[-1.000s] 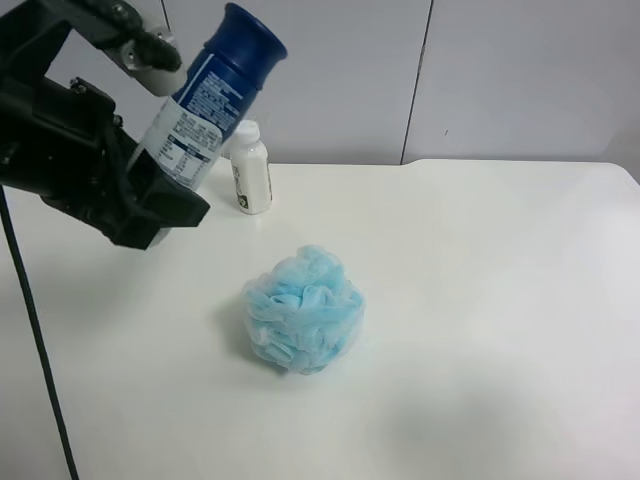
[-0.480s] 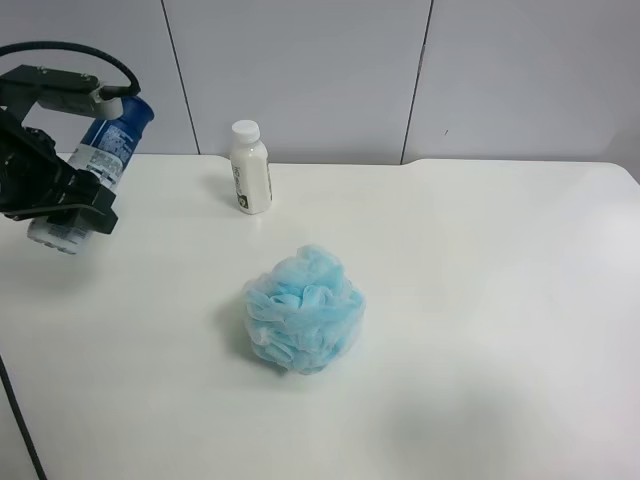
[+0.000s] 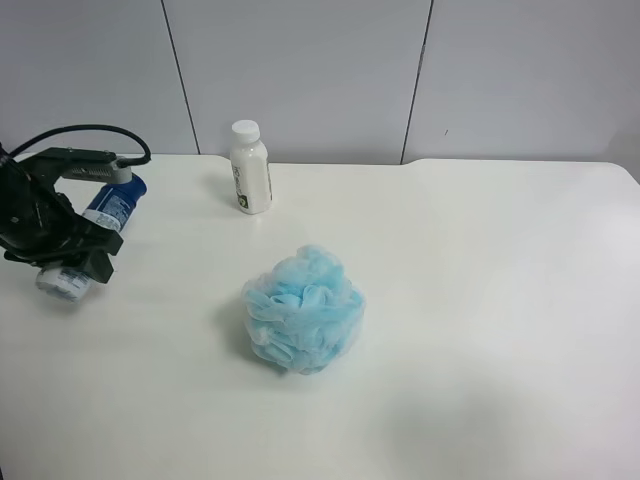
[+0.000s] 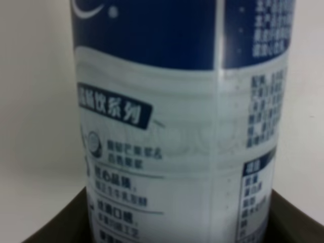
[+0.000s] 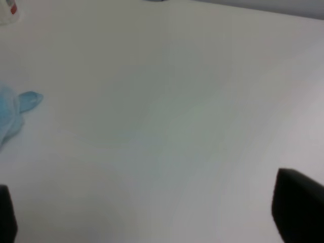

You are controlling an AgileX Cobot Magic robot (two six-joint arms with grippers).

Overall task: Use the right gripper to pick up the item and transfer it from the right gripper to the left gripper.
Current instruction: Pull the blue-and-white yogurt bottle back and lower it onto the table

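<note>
The item, a slim silver-white can (image 3: 108,208) with a blue label and dark blue cap, lies tilted low over the table at the far left. The left gripper (image 3: 72,247) is shut on its body, with the cap end pointing toward the back wall. The left wrist view shows the can (image 4: 177,126) close up, filling the frame, with the dark fingers (image 4: 50,228) on both sides of it. The right gripper (image 5: 152,223) shows only in the right wrist view. Its two fingertips (image 5: 298,202) stand far apart over bare table, open and empty.
A fluffy light-blue mesh puff (image 3: 303,310) sits mid-table; its edge shows in the right wrist view (image 5: 12,114). A white white-capped bottle (image 3: 250,167) stands at the back near the wall. The white table (image 3: 500,300) stretches to the right.
The left arm has come down and moved left with the can, from high in the air to just above the table. The puff and bottle have not moved.
</note>
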